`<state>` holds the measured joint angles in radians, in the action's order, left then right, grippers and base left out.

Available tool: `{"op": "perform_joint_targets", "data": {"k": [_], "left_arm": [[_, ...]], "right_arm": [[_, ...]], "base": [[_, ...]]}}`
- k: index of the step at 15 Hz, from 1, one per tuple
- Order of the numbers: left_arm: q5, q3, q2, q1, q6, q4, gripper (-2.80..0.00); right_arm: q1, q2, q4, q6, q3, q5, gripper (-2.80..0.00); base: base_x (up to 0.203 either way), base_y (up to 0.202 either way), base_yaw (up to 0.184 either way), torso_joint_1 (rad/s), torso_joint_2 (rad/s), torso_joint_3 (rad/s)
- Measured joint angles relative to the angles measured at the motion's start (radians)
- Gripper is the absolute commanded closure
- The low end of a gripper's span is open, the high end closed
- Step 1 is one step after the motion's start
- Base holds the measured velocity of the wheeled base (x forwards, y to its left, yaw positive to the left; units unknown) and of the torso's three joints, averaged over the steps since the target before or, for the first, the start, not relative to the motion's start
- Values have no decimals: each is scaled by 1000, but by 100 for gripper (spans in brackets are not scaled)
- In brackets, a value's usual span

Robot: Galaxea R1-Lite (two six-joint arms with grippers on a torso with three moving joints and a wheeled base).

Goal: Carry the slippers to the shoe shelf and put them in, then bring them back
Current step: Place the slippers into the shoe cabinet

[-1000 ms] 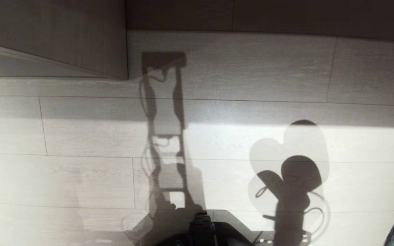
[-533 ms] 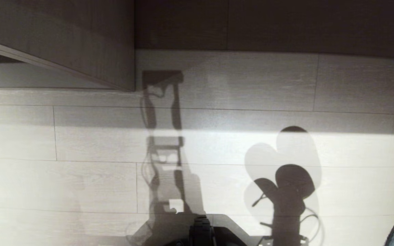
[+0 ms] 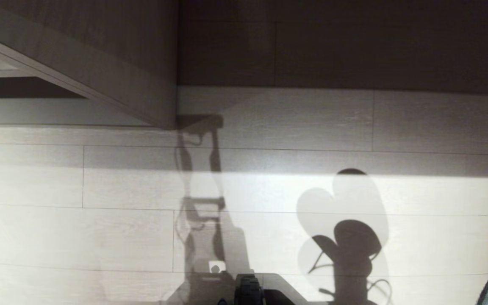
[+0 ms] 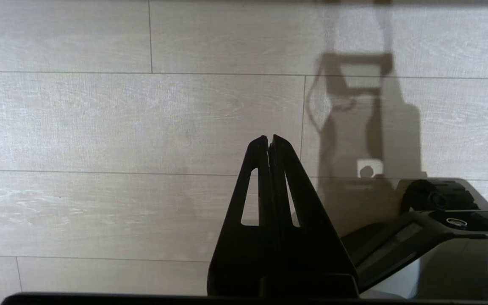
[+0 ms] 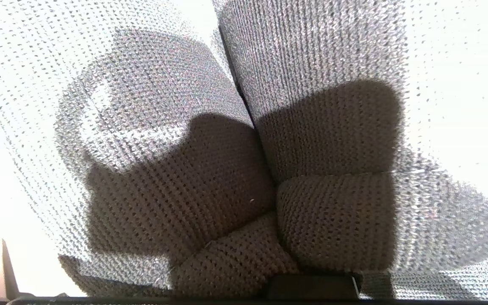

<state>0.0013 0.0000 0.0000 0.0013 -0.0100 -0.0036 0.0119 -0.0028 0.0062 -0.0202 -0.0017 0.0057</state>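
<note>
The slippers, knitted grey fabric, fill the right wrist view, two toe caps side by side. They hang close in front of the camera and hide the fingers of my right gripper; only a black part of it shows beneath them. In the head view their rounded shadow falls on the floor. My left gripper is shut and empty, parked above the floor. The shoe shelf, wood-grain with a pale base board, shows at the upper left of the head view.
Pale wood-plank floor runs ahead, sunlit near me and in deep shade farther off. The shelf's corner edge meets the floor. My base and its shadow lie front centre.
The whole head view has slid downward, so the camera has risen with my body and more of the shelf and shaded floor shows. Neither arm has moved.
</note>
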Motion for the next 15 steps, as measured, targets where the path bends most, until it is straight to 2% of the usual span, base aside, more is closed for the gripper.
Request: {"op": "perform_joint_targets", "data": {"k": [15], "left_arm": [[0, 0, 0, 0, -1, 0, 0]], "right_arm": [[0, 1, 0, 0, 0, -1, 0]], "base": [[0, 0, 0, 2, 2, 203]]}}
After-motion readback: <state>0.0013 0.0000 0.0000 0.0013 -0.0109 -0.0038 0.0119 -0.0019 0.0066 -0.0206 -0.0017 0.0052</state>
